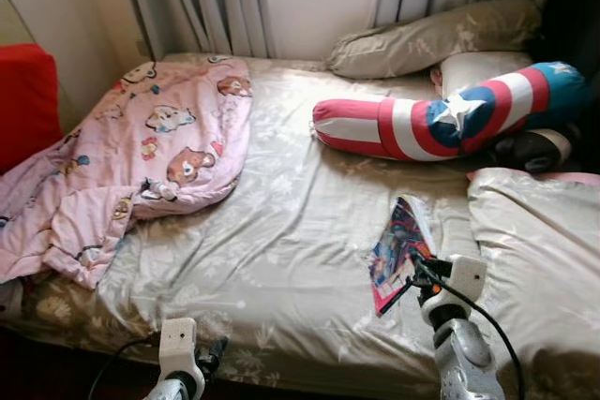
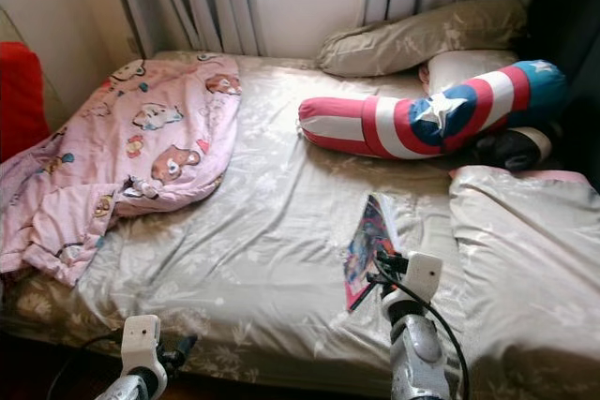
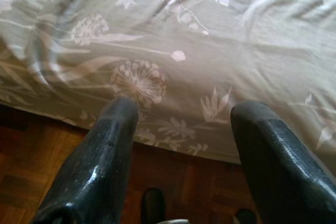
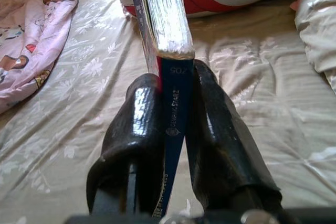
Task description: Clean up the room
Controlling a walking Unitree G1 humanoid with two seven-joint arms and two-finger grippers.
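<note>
Black fingers of the right gripper (image 4: 176,124) pinch a book (image 1: 398,250) by its spine, lifting it off the bed (image 1: 281,259) for tidying. Left gripper (image 3: 181,150) hangs open, idle.

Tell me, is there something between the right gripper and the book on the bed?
No, nothing stands between them. The right gripper is shut on the book, its two black fingers pressing the spine from both sides, above the bed sheet.

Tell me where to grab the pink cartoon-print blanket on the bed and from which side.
Grip the pink cartoon-print blanket at its bunched lower edge near the bed's front, coming from above with the open left claw. The folds there stand up enough to pinch, and that edge lies nearest.
</note>
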